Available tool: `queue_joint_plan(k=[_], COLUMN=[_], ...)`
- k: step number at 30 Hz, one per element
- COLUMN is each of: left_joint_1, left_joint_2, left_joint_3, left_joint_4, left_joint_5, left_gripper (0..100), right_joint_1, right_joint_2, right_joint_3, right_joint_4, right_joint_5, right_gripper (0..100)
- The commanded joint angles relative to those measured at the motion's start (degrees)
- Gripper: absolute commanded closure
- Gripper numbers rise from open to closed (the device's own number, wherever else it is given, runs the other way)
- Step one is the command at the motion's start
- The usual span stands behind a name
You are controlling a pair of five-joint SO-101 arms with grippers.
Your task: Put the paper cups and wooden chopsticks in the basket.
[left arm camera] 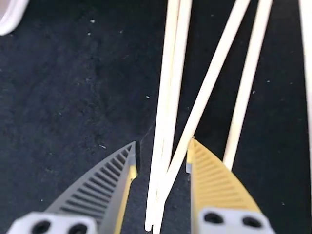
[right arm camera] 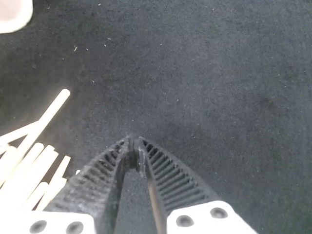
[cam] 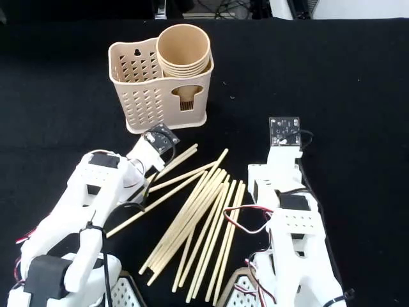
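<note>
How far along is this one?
Done: the cups sit stacked in the basket. In hand: the left tool is open astride a few chopsticks on the table. Left: that whole scatter; the right tool is shut, beside it.

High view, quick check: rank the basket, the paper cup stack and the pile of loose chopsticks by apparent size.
1. pile of loose chopsticks, spread widest over the table
2. basket
3. paper cup stack, lower part hidden in the basket, so full size unsure
</note>
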Motion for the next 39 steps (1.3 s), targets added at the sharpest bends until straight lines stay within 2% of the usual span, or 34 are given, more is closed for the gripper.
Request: queue_joint_plan(k=[1,11,20,22,26,35,39], left_joint_1=[-0.7,4.6,5.0,5.0,5.0,5.1,5.1], left_joint_2=[-0.3,4.7,9.1,9.1,9.1,9.1,9.1], left_joint_3=[-0.1,2.9,-0.7,-0.7,-0.7,-0.6,-2.7], left_joint_4=[-0.5,-0.7,-0.2,-0.2,-0.2,-0.1,4.6], left_joint_5=[-0.3,-0.2,0.2,0.2,0.2,0.2,0.2], left_gripper=[82,82,82,85,97,96,97], right_joint_1=[0.4,0.4,0.4,0.4,0.4,0.4,0.4], right_joint_2=[-0.7,-0.7,-0.7,-0.7,-0.7,-0.7,-0.7], right_joint_3=[-0.3,-0.3,-0.3,-0.3,-0.3,-0.3,-0.3], right_joint_4=[-1.1,-1.1,-1.1,-1.1,-1.1,-1.2,-1.2], right_joint_5=[0.7,0.7,0.7,0.7,0.7,0.7,0.7], right_gripper=[98.6,98.6,98.6,98.6,98.6,98.6,98.6])
